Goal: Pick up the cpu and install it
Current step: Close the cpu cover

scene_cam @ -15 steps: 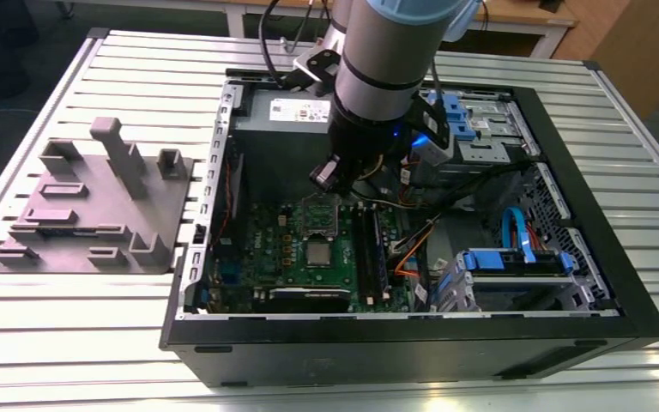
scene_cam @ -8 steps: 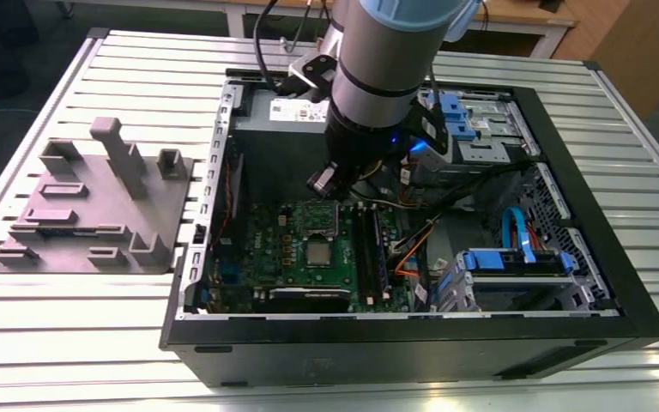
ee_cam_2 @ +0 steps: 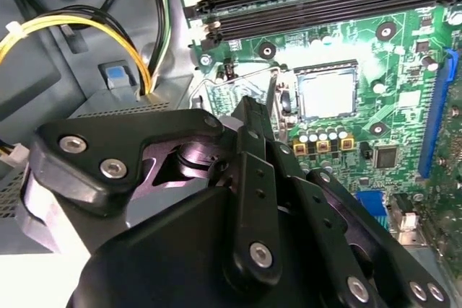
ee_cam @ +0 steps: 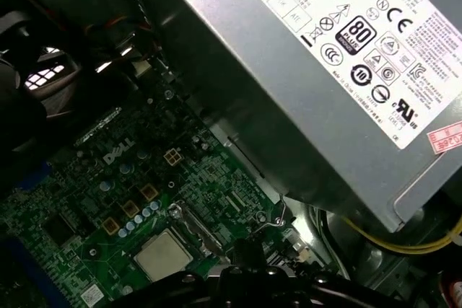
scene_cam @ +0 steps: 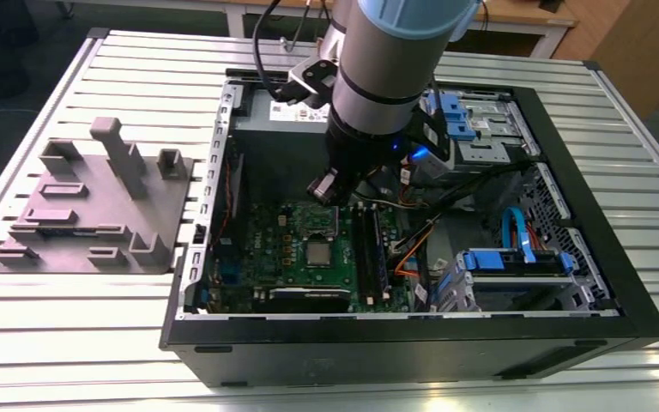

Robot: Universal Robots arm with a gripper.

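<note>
On the exterior view's left, a grey moulded fixture (scene_cam: pixel 95 206) lies on the slatted counter (scene_cam: pixel 32 343), well apart from the work. To its right stands the open computer case (scene_cam: pixel 421 343), and on its floor the green motherboard (scene_cam: pixel 289 249).

The cpu (scene_cam: pixel 320 254) lies flat on the board in the socket area, silver top up; it shows the same way in both wrist views (ee_cam_2: pixel 326 94) (ee_cam: pixel 162 254). Beside it the hinged socket frame (ee_cam_2: pixel 238 88) stands swung open, its lever (ee_cam: pixel 278 218) raised, so the chip looks seated but not clamped.

The hand (scene_cam: pixel 325 190) hangs above the board, just on the far side of the cpu and apart from it, nothing between its fingers that I can see. They are pressed together.

The grey power-supply box (ee_cam: pixel 310 70) sits at the far wall, with blue drive brackets (scene_cam: pixel 513 262) on the exterior view's right.

By my judgement the placing is done; closing the frame and latching remain.
</note>
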